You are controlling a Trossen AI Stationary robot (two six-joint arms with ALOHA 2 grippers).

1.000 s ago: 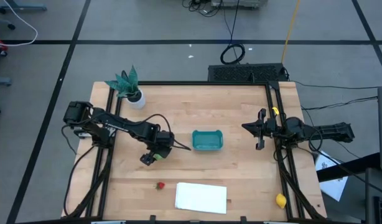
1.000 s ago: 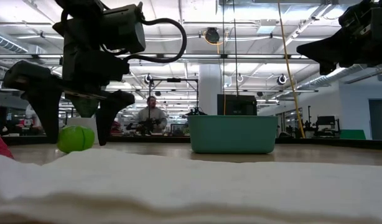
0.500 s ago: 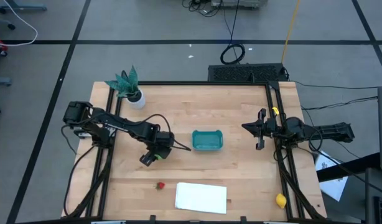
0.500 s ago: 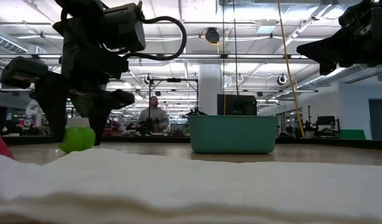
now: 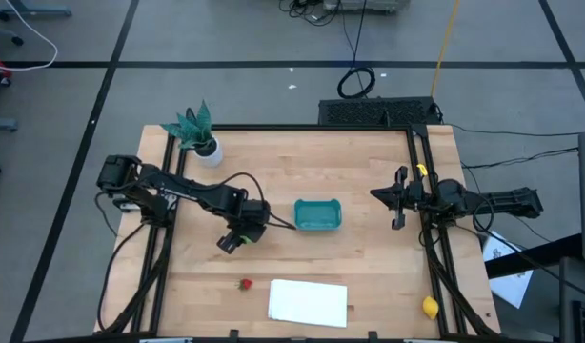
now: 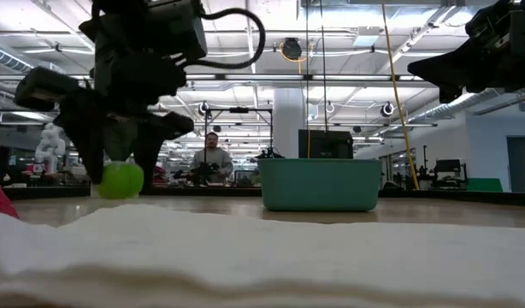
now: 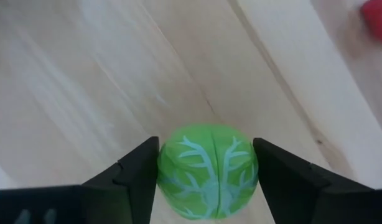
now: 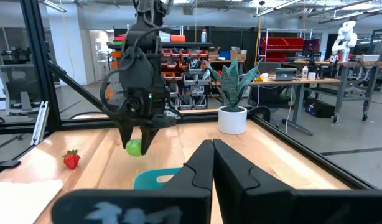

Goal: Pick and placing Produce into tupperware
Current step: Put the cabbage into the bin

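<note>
My left gripper [image 5: 237,238] is shut on the light-green round fruit [image 7: 206,171], left of the teal-blue tub [image 5: 317,215]. The fruit also shows in the low view [image 6: 119,180] and the right wrist view [image 8: 134,147]. The red strawberry [image 5: 244,284] lies on the table near the front, and the yellow lemon [image 5: 430,307] lies at the front right corner. My right gripper [image 5: 399,198] waits shut and empty to the tub's right, above the table. My left gripper pinches the green fruit by two opposite sides [image 7: 169,171] between its two fingers [image 7: 135,171]. The fingers come from above and point down. The fruit hangs between the fingertips, just clear of the table.
A flat white sheet [image 5: 309,301] lies at the front middle, beside the strawberry. A teal leafy plant in a white pot [image 5: 199,133] stands at the far left corner. A person [image 6: 212,158] sits in the room beyond the table.
My left gripper has shut on the green fruit, which earlier sat on the table between its open fingers. It has risen a little and gone slightly toward the tub, lifting the fruit off the table.
</note>
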